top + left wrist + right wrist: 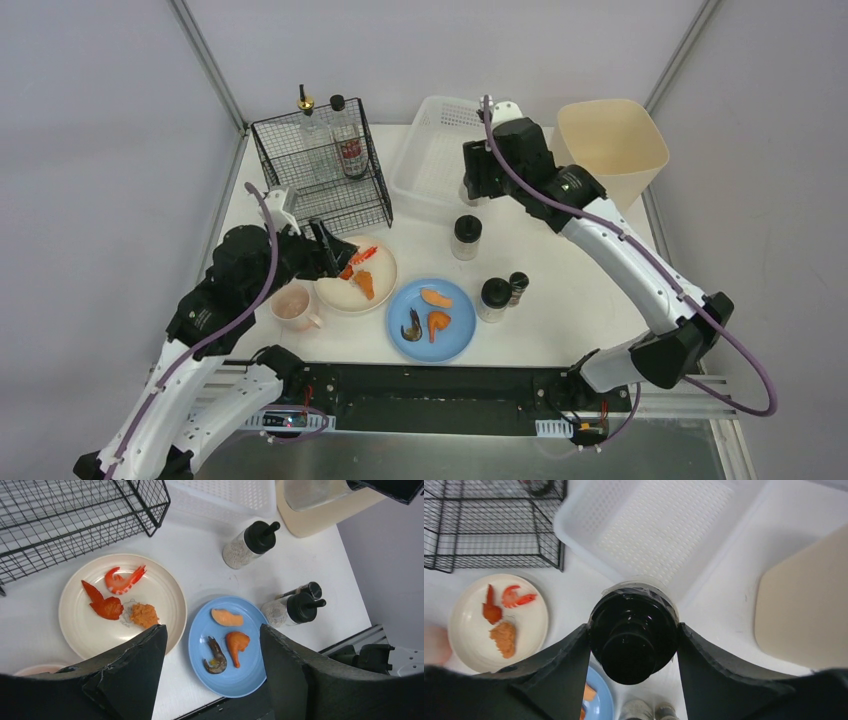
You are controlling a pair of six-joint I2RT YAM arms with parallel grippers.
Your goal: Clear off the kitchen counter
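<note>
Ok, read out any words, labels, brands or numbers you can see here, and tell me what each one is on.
No text is readable in any view.
Bottle in the wire rack: red label, too small and blurred to read.
Cream plate: faint printed mark at its centre, unreadable.
Black-lidded shaker in the right pincer: no lettering shows.

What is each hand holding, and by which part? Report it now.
The right hand grips a black-capped shaker bottle by its cap, one finger on either side. The left hand holds nothing; its fingers stand open.
</note>
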